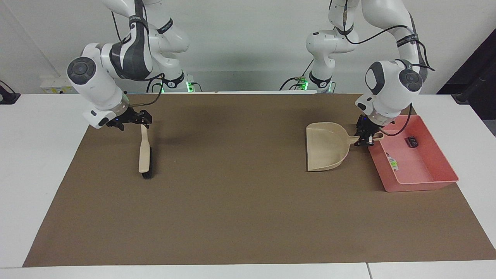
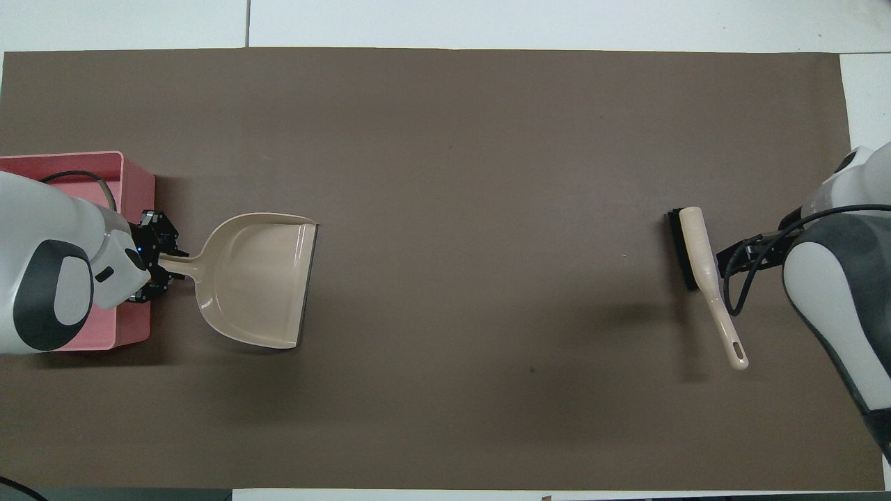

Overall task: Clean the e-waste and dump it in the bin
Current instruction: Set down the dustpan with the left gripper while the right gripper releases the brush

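At the left arm's end of the brown mat [image 1: 232, 217] sits the bin [image 1: 422, 183] [image 2: 136, 182]. In it we note the e-waste: a white piece [image 1: 392, 162] with orange and green marks, and a black block [image 1: 411, 142] nearer to the robots.

The left gripper [image 1: 366, 137] [image 2: 156, 254] is at the bin's edge, clamped shut around the handle of the beige dustpan [image 1: 325, 149] [image 2: 257, 278]. The pan is level, low over the mat beside the bin; whether it touches we cannot tell.

Toward the right arm's end the brush [image 1: 144, 159] [image 2: 696, 243] lies on the mat. The right gripper [image 1: 137, 119] [image 2: 748, 252] hangs over the mat just beside its handle, holding nothing; whether it is open or closed we cannot tell.
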`<state>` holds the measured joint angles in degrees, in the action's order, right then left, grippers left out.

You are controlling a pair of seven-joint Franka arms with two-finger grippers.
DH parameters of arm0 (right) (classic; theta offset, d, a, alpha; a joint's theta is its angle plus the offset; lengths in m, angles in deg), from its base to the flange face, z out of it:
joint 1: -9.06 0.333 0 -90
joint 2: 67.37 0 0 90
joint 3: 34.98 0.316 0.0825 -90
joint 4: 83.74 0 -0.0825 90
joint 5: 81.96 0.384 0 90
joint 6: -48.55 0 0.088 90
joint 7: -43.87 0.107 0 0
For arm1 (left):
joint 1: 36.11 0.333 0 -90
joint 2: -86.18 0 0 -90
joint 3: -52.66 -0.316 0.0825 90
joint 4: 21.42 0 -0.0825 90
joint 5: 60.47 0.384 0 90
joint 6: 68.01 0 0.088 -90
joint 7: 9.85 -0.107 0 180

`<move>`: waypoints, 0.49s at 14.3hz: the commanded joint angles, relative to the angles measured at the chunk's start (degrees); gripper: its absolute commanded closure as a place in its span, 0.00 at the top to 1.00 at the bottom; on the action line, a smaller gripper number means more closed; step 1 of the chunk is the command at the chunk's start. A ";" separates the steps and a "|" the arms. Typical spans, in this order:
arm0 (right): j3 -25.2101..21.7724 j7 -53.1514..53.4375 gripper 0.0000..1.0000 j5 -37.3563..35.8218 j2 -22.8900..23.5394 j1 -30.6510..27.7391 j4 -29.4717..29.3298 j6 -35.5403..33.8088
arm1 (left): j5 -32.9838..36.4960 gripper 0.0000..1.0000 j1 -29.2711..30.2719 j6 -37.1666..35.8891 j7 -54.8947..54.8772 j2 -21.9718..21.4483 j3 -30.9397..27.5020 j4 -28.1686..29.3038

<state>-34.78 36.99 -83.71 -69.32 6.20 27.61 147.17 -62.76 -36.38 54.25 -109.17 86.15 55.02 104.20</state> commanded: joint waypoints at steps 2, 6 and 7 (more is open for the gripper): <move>0.07 -0.50 0.99 -0.45 0.02 -0.31 -8.24 -5.62 | -0.78 0.00 -0.61 5.61 1.15 2.04 -0.51 1.11; -0.11 -0.58 0.99 -1.07 0.10 -0.83 -13.26 -9.32 | -0.78 0.00 -0.61 7.37 1.67 2.93 -0.51 1.46; -0.19 -0.59 0.99 -1.07 0.54 -1.27 -15.01 -10.71 | -0.78 0.00 -0.61 7.47 2.89 2.84 -0.51 1.73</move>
<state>-35.04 36.98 -83.74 -69.90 5.99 16.11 139.07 -62.78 -36.38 59.38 -108.56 89.36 54.95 104.68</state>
